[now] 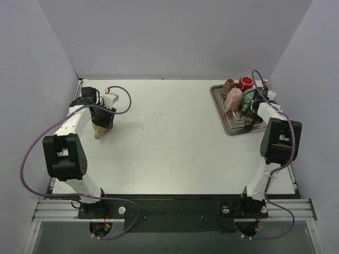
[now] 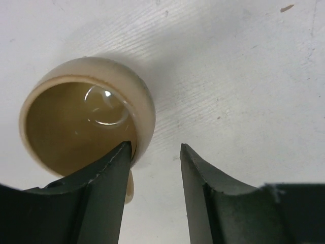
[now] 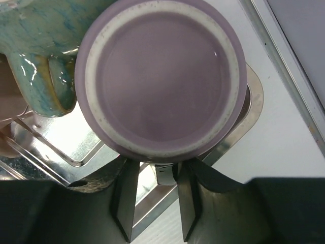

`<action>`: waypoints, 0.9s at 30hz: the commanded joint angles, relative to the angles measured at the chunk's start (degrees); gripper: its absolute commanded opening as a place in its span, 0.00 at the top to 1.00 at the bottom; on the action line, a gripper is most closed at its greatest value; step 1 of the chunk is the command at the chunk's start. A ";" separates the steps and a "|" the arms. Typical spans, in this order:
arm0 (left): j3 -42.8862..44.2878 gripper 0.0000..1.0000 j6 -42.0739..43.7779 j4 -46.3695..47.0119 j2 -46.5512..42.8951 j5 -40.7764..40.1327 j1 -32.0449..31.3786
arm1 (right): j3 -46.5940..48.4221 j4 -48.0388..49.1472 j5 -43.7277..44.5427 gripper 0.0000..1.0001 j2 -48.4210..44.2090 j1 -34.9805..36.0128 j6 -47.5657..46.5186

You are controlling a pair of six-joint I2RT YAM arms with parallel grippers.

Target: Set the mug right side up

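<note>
A beige mug (image 2: 86, 117) stands on the white table with its glossy inside facing up at the left wrist camera; it also shows in the top view (image 1: 99, 132). My left gripper (image 2: 156, 147) is open, its left finger at the mug's rim by the handle and its right finger over bare table; the top view shows it (image 1: 104, 123) just above the mug. A purple mug (image 3: 160, 81) sits upside down on the metal tray (image 3: 244, 117), base up. My right gripper (image 3: 157, 168) is open at its near side, with a small handle-like piece between the jaws.
The tray (image 1: 233, 129) at the back right also holds a teal mug (image 3: 40, 51), a pink mug (image 1: 232, 99), a red mug (image 1: 245, 83) and a brown mug (image 1: 229, 84). Grey walls close in the table on three sides.
</note>
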 commanded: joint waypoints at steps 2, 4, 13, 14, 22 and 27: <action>3.83 0.46 0.63 -0.42 -7.22 1.91 0.29 | 3.34 -1.13 -0.98 0.80 1.69 -0.51 0.17; 4.19 0.46 0.55 -1.30 -7.92 2.08 0.21 | 3.34 -1.48 -0.54 0.94 1.78 -0.51 0.35; 4.45 0.45 -1.56 -3.50 -14.50 7.61 0.12 | -6.65 5.00 -1.41 1.00 -12.17 -0.77 2.80; 4.36 0.44 -1.74 -3.68 -15.12 9.27 0.03 | -8.07 6.15 -1.85 1.00 -15.93 -0.77 3.33; 5.16 0.44 -5.60 -6.40 -20.49 20.52 -1.20 | -17.13 10.65 -6.07 1.00 -32.39 0.02 5.71; 5.42 0.44 -9.20 -6.58 -23.48 29.67 -1.73 | -19.42 11.44 -12.13 1.00 -40.39 2.82 6.59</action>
